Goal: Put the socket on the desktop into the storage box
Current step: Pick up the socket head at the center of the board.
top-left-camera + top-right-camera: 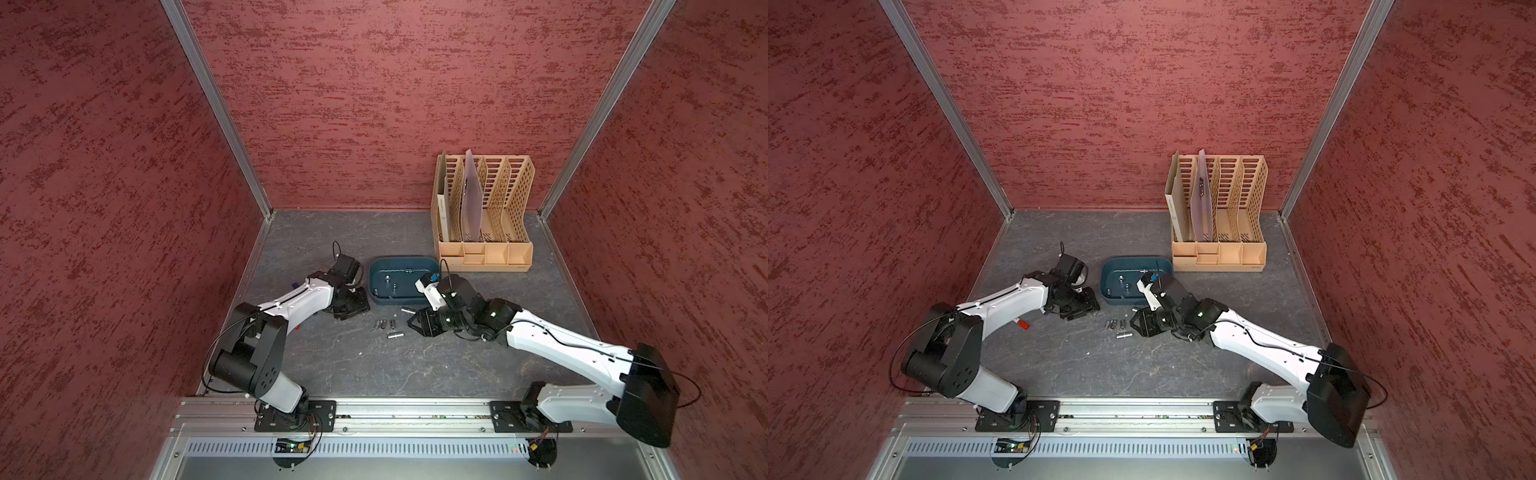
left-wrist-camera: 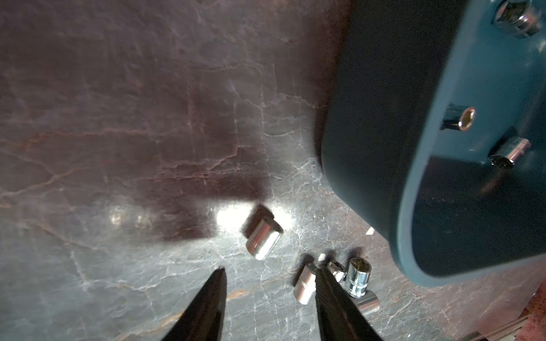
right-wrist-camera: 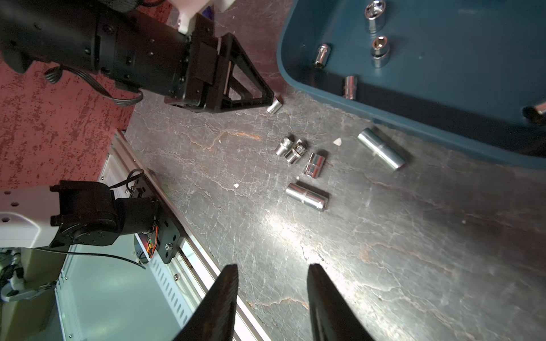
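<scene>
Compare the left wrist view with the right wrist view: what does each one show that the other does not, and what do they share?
Only the left wrist view: the open gap between the left fingers, seen from behind them.
Only the right wrist view: the right fingers, apart and empty; a long socket lying beside the storage box; the left arm's base.
Both: the desktop, the storage box with sockets inside, the short socket just ahead of the left fingers, and the cluster of small sockets.
</scene>
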Robot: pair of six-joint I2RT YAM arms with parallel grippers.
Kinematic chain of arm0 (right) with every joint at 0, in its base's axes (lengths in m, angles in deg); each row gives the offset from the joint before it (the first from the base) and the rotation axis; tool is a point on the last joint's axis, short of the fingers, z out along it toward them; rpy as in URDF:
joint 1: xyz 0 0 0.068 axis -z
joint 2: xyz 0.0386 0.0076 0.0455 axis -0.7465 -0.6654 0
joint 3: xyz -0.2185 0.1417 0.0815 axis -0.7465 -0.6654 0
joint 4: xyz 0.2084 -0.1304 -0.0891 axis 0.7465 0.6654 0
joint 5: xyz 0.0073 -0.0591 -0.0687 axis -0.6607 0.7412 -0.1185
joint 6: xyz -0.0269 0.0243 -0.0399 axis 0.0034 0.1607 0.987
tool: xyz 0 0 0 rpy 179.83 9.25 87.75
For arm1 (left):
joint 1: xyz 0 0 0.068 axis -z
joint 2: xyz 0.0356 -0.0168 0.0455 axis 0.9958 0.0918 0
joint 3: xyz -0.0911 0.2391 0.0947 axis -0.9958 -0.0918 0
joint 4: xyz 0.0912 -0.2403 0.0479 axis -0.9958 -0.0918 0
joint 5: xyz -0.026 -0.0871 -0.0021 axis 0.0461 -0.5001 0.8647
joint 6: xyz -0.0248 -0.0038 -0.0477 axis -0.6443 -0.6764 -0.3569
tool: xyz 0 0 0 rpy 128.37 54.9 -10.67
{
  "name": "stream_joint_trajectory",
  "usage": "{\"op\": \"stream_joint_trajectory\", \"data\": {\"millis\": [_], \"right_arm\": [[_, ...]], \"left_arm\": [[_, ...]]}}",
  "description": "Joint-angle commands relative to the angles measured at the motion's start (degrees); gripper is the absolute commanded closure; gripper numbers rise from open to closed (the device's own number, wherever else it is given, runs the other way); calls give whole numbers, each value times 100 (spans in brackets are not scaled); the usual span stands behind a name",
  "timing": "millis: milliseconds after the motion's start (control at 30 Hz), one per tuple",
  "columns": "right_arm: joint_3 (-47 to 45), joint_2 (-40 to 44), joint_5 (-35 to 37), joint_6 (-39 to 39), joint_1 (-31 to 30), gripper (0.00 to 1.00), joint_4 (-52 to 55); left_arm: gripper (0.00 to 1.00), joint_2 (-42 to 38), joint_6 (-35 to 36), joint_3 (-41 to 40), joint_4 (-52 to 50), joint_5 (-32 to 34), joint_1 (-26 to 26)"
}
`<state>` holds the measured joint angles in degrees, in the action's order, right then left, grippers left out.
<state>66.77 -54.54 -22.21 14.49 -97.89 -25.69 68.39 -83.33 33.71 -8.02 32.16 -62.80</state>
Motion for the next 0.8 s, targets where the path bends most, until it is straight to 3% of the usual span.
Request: {"op": "stream_joint_trajectory", "data": {"millis": [0, 500, 767], "right_arm": [[-112, 128, -96, 59, -58, 57, -268], [-224, 74, -104, -36, -103, 57, -427], [-261, 62, -60, -45, -109, 57, -433]], "left_arm": [[51, 154, 218, 166, -67, 149, 70], [61, 747, 429, 568, -168, 542, 262], [68, 945, 511, 732, -353, 1059, 533]]}}
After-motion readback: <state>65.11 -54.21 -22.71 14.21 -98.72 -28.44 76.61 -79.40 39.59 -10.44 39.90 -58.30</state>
